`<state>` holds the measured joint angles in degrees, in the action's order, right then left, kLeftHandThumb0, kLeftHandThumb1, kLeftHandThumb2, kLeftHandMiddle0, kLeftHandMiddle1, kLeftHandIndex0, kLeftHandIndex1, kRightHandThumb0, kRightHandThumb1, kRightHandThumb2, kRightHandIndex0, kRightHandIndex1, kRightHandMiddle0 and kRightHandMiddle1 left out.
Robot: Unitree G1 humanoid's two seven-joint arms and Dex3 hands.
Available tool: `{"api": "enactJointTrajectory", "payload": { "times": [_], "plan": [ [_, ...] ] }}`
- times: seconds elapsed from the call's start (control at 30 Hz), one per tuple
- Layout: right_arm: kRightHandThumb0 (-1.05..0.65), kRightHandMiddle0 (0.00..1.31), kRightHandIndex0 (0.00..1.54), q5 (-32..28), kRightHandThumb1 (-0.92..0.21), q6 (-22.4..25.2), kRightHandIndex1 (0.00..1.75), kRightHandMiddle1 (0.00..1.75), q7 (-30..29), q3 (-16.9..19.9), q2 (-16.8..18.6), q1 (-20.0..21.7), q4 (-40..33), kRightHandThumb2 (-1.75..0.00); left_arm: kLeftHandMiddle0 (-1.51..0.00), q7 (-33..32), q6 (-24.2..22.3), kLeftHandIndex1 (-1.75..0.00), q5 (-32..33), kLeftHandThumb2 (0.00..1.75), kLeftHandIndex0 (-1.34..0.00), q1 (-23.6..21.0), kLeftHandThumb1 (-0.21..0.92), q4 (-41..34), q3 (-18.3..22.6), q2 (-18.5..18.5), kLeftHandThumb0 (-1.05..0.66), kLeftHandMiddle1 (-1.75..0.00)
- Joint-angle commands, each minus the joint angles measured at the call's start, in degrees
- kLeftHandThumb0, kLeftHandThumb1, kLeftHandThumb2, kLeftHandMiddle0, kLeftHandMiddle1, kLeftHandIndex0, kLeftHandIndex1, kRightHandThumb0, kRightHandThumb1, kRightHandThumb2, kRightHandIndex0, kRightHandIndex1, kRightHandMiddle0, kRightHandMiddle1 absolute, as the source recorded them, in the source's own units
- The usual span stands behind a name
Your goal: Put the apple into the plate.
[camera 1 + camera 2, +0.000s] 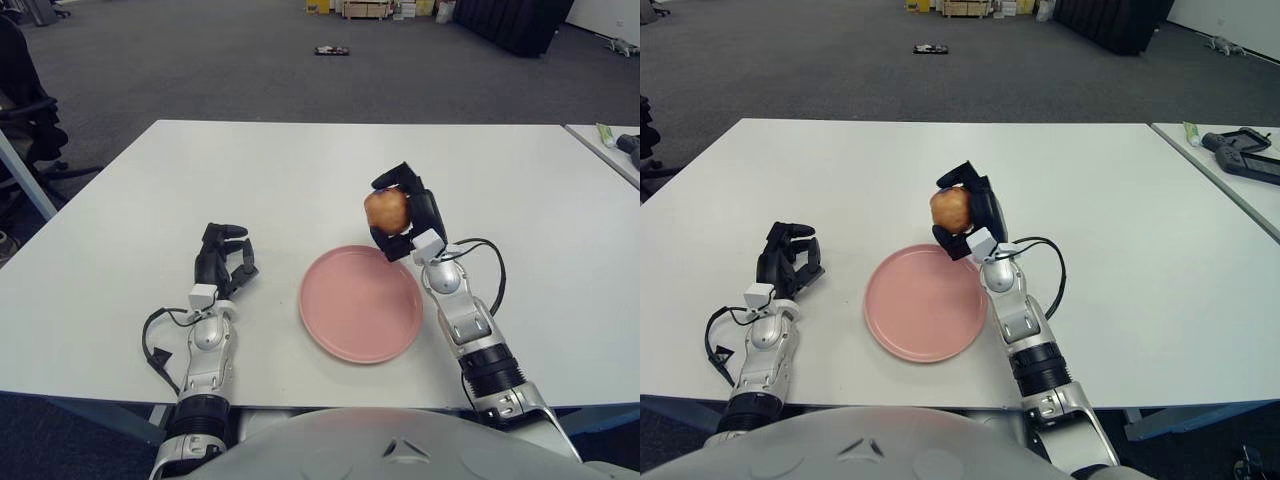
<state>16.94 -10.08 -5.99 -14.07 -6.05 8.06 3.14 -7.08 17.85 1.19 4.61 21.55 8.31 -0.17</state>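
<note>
Nearest you, your left hand (222, 262) shows on the white table (300, 170), to the left of the plate, its dark fingers curled in on themselves and holding nothing. Just right of it lies the pink plate (360, 303), flat on the table near the front edge, with nothing in it. Your right forearm rises from the near right corner and leans in toward the plate, a black cable (492, 262) looping off its wrist. Your right hand (402, 212) is up off the table at the plate's far right rim, fingers wrapped around the apple (386, 209), which you are gripping firmly from behind and below. The apple is reddish-yellow and sits on the hand's left side, facing the plate; it is in the air, not touching the plate or the table. Whether it hangs directly above the rim or just past it you cannot tell from these views. Farther back the tabletop runs bare to its far edge, and beyond it, on the grey carpet, lies a small dark object (332, 50).
</note>
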Motion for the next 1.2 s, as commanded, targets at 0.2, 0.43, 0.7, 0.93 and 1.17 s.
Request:
{"api": "enactJointTrajectory", "payload": {
  "times": [0.2,0.43,0.7,0.93,1.17],
  "plan": [
    [0.00,0.70,0.97,-3.4,0.10,-1.1,1.61,1.75,16.7,-3.2,-5.9,0.8,0.5,-1.75,-0.67,-0.3,-2.5,-1.75,0.2,0.99,-0.41,1.8,0.58,1.7,0.0,-0.8,-0.40,-1.75],
    [0.00,0.70,0.96,-3.9,0.10,-0.5,1.62,1.75,25.0,-5.4,-7.8,2.0,1.8,-1.75,-0.67,-0.5,-1.7,-1.75,-0.4,0.95,-0.39,2.0,0.61,1.6,-0.2,-0.7,-0.40,-1.75],
    [0.00,0.70,0.96,0.0,0.10,0.9,1.62,1.75,29.6,-8.3,-9.4,2.8,2.7,-1.75,-0.64,-0.6,-1.9,-1.75,0.0,0.94,-0.38,1.8,0.62,1.7,0.0,-1.1,-0.39,-1.75],
    [-0.01,0.69,0.94,6.1,0.09,-0.1,1.66,1.75,30.1,-11.3,-11.3,4.3,4.5,-1.75,-0.63,-0.6,-2.0,-1.75,-0.3,0.94,-0.38,1.6,0.62,1.9,0.0,-1.0,-0.39,-1.75],
    [-0.01,0.68,0.85,11.5,0.01,0.3,1.74,1.64,31.4,-13.8,-13.9,5.6,4.4,-1.66,-0.64,-0.4,-2.0,-1.75,-0.3,0.95,-0.38,1.5,0.62,2.2,0.0,-0.9,-0.40,-1.75]
  ]
}}
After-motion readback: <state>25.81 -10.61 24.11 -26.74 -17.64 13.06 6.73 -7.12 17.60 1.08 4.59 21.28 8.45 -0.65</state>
